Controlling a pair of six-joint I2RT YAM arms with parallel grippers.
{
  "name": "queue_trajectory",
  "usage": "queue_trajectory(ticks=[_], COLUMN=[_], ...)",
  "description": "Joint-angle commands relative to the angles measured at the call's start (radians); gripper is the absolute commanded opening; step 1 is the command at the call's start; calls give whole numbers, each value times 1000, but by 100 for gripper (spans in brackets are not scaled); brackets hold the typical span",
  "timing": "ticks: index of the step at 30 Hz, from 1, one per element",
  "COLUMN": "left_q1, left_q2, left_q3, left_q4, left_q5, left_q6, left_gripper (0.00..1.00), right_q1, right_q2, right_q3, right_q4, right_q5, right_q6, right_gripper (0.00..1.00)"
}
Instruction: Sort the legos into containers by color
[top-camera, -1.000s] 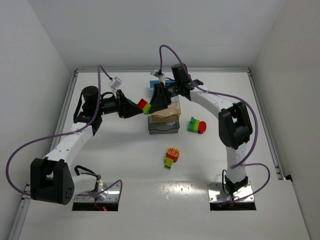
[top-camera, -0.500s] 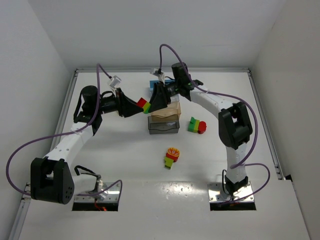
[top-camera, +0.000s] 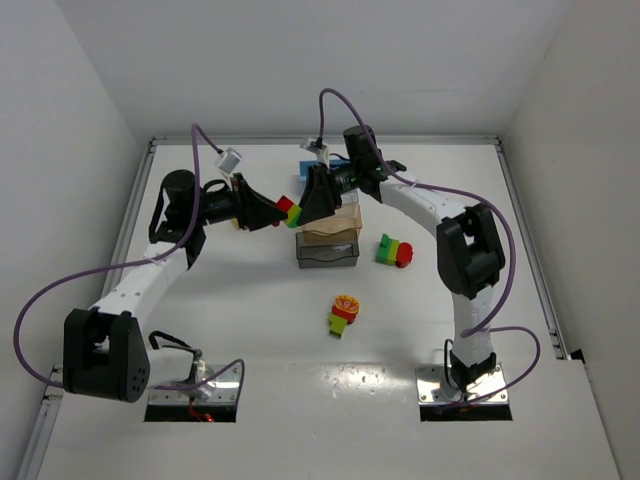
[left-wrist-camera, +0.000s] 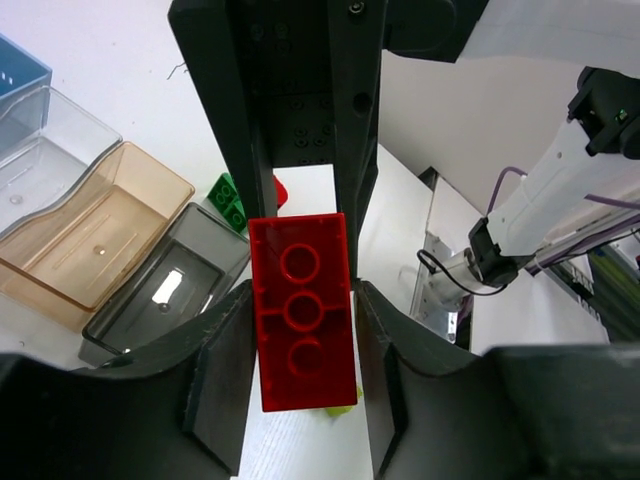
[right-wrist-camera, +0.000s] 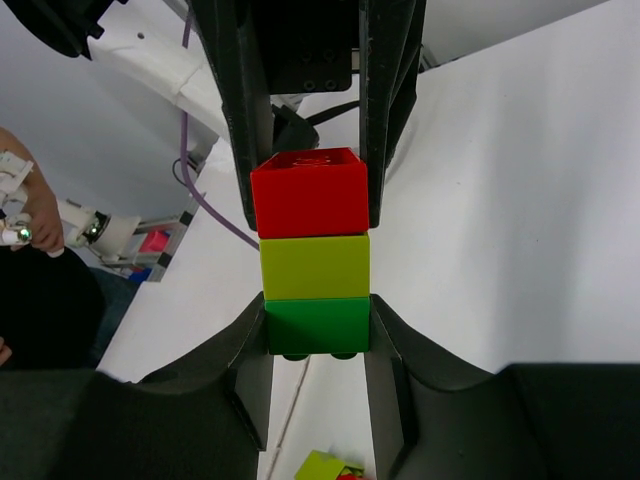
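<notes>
A stacked clump of a red (top-camera: 285, 204), a yellow and a green lego (top-camera: 294, 219) hangs in the air just left of the containers, held from both ends. My left gripper (top-camera: 274, 211) (left-wrist-camera: 303, 290) is shut on the red lego (left-wrist-camera: 302, 310), whose hollow underside faces its camera. My right gripper (top-camera: 304, 208) (right-wrist-camera: 317, 312) is shut on the green lego (right-wrist-camera: 317, 325), with the yellow lego (right-wrist-camera: 315, 267) and the red lego (right-wrist-camera: 308, 192) beyond it. The tan container (top-camera: 338, 224) (left-wrist-camera: 100, 235) and the grey one (top-camera: 328, 254) (left-wrist-camera: 165, 290) stand beside the blue one (top-camera: 306, 171).
A green, yellow and red clump (top-camera: 393, 250) lies right of the containers. Another clump, yellow and red on green (top-camera: 343, 312), lies nearer the bases. The arena's white walls and rails (top-camera: 130, 215) border the table. Purple cables (top-camera: 205, 150) arc over both arms.
The left gripper has shifted slightly up and right with the red end of the clump. The right arm holds still, and the clump stays in one piece.
</notes>
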Motion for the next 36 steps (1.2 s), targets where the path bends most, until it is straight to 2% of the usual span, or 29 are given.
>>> queue_trajectory(ticks=[1, 2, 10, 14, 15, 19, 27, 30, 34, 35, 36], left_q1=[13, 13, 43, 43, 43, 52, 102, 102, 102, 102, 78], left_q2=[3, 3, 23, 32, 32, 23, 3, -6, 15, 27, 61], left_q3=[36, 36, 36, 36, 36, 36, 36, 48, 88, 108, 164], left_q4=[86, 86, 152, 162, 162, 162, 162, 110, 36, 4, -92], left_q5=[11, 11, 0, 0, 0, -18, -40, -92, -210, -234, -274], left_q6=[-19, -33, -81, -91, -91, -101, -101, -89, -61, -36, 38], left_gripper=[46, 44, 44, 20, 10, 1, 0, 0, 0, 0, 0], right_q1=[4, 4, 4, 4, 4, -5, -44, -70, -125, -152, -165], right_q2=[-45, -45, -45, -45, -45, -45, -65, -90, -130, -156, -171], right_q3=[3, 3, -15, -15, -25, -46, -97, -120, -141, -132, -118], right_q4=[46, 46, 46, 56, 56, 56, 56, 47, -71, -132, -277], right_q5=[-55, -55, -55, -55, -55, -44, -17, -6, 71, 94, 146], right_q6=[11, 11, 20, 20, 20, 20, 11, 11, -97, -154, -302], right_gripper=[2, 2, 2, 2, 1, 1, 0, 0, 0, 0, 0])
